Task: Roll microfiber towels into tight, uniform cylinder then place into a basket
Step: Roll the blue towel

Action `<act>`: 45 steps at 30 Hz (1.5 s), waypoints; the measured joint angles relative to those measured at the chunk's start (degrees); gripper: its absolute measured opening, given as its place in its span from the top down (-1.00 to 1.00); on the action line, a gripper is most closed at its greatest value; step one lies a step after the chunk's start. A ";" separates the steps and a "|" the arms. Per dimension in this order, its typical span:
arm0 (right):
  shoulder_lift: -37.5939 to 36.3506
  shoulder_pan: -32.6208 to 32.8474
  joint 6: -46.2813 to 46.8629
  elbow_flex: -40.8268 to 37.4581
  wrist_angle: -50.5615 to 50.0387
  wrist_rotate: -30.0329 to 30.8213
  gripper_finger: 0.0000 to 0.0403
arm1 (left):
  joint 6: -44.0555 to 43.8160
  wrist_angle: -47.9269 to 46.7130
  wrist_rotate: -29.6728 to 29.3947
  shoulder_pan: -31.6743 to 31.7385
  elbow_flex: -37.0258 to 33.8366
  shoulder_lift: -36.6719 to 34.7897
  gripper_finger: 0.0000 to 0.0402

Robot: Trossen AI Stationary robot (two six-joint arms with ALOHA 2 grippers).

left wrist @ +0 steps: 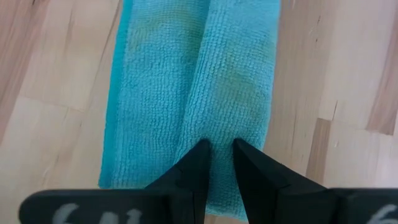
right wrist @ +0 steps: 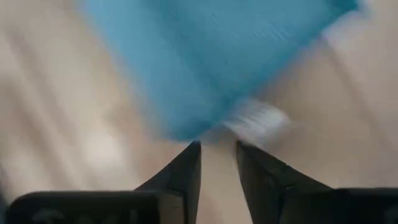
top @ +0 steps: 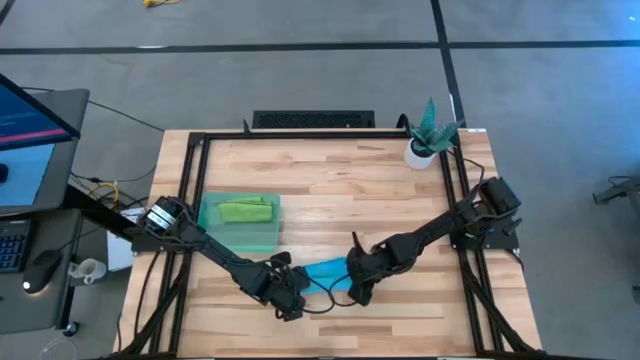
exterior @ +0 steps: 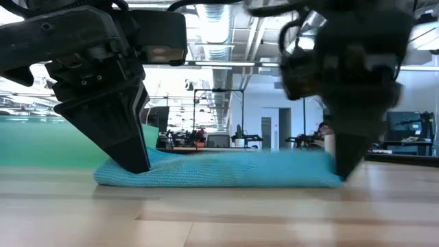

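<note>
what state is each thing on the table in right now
blue towel: folded into a flat strip on the table, not yet rolled
green towel: rolled, lying in the basket
basket: on the table, holding the green towel
left gripper: pinching one end of the blue towel
right gripper: open, at the towel's other end
plant: upright at the far corner

A robotics lab: ceiling ducts (exterior: 219, 20) and equipment racks (exterior: 206, 116) behind the table (top: 330, 175), monitor (top: 25, 125) beside it.

A potted plant (top: 430, 135) stands upper right on the wooden table (top: 330, 180); a monitor (top: 30, 120) glows at far left.
</note>
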 joint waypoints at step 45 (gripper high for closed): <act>-2.12 14.10 -50.15 0.02 11.40 31.37 0.01 | -0.05 0.06 0.63 0.33 -0.09 -0.04 0.65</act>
